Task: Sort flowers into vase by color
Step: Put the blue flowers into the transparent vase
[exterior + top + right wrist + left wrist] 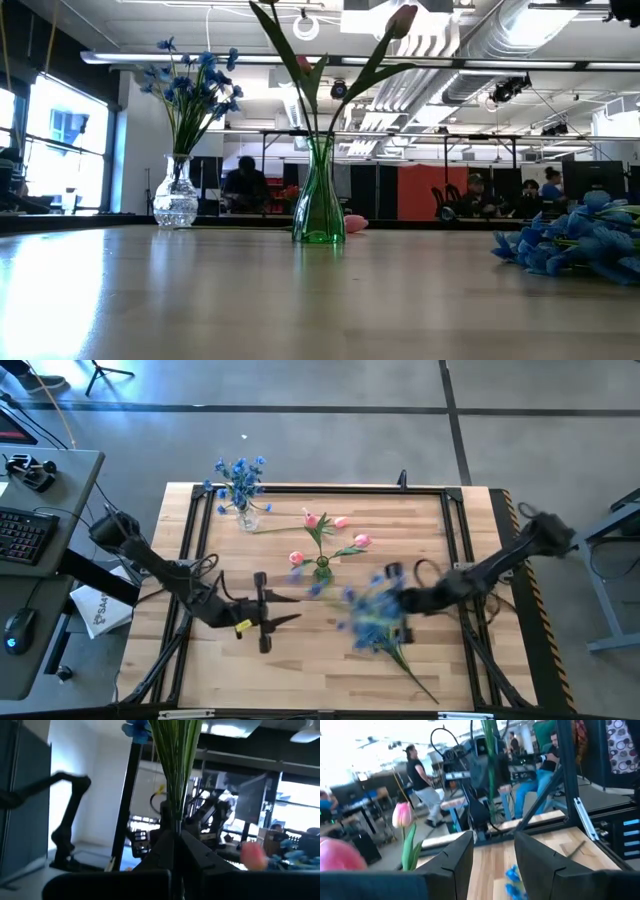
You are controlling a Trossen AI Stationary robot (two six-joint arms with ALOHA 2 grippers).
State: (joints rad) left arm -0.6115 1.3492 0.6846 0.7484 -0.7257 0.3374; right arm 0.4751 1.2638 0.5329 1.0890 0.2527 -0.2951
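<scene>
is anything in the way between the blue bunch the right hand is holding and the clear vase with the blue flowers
Yes. The green vase with pink tulips stands roughly between the blue bunch in the right hand and the clear vase.

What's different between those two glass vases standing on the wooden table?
The clear faceted glass vase is round-bellied and holds blue blossom sprays; the slim green glass vase is waisted and holds pink tulips. In the high view the clear one stands nearer the far left corner, the green one near the middle. Both stand upright with flowers in them.
</scene>
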